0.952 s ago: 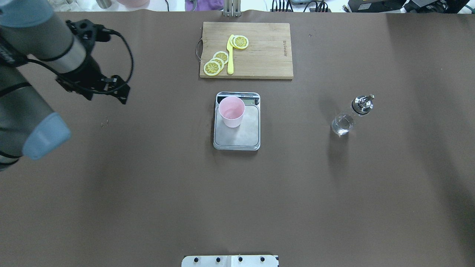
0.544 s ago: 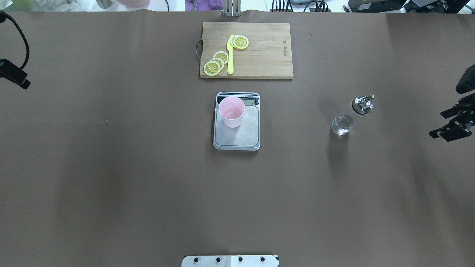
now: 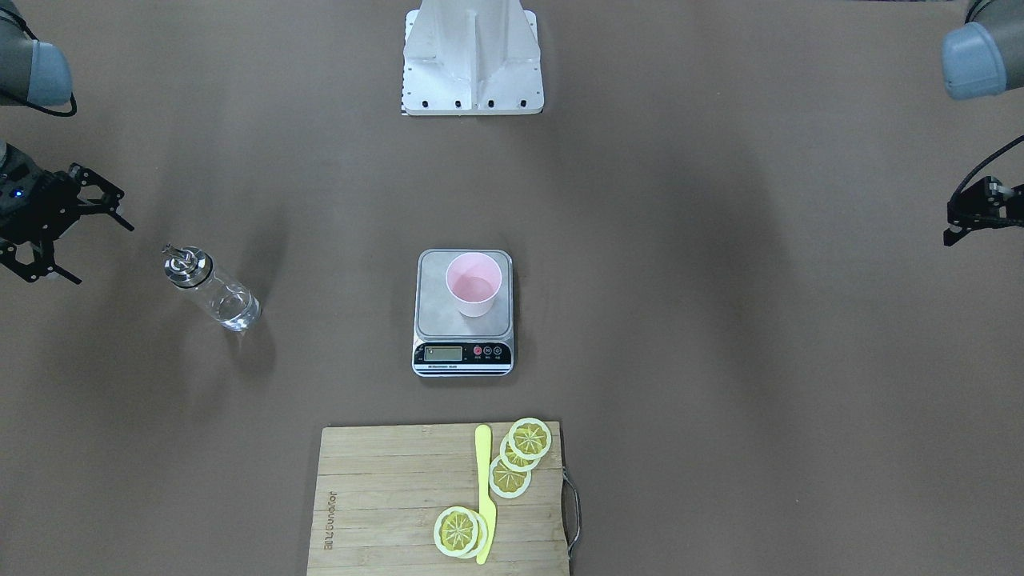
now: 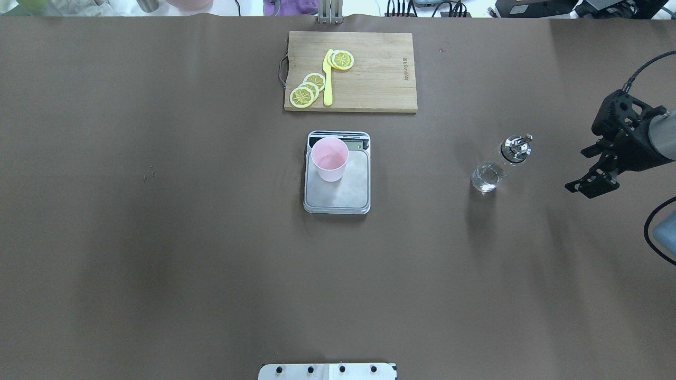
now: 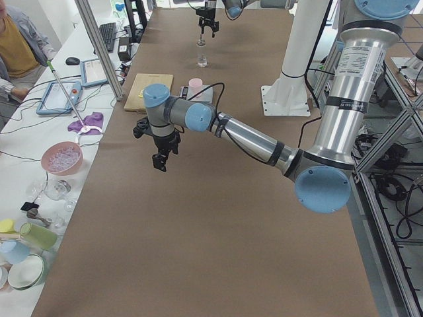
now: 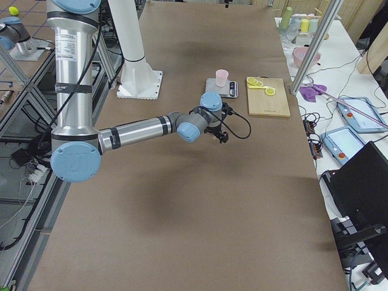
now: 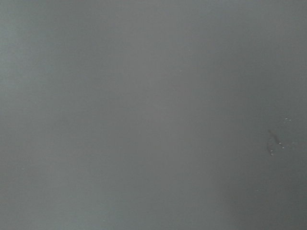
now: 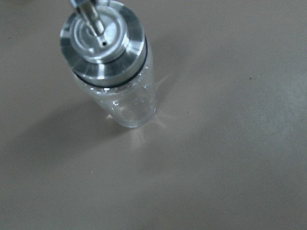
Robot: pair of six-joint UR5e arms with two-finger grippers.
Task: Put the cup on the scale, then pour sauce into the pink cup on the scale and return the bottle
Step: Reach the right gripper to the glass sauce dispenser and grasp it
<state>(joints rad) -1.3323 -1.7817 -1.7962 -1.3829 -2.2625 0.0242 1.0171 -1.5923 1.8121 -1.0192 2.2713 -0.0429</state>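
The pink cup stands upright on the far-left part of the silver scale; it also shows in the front view. The clear glass bottle with its metal spout stands upright on the table to the right of the scale, and shows in the upper left of the right wrist view. My right gripper is open and empty, a short way right of the bottle and not touching it. My left gripper is open and empty, far out at the table's left side, outside the overhead view.
A wooden cutting board with lemon slices and a yellow knife lies beyond the scale. The robot's white base plate is at the near edge. The left wrist view shows only bare brown table.
My left arm has pulled back to the left and out of the overhead view. My right gripper has come in from the right edge toward the bottle. Cup, scale and bottle have not moved.
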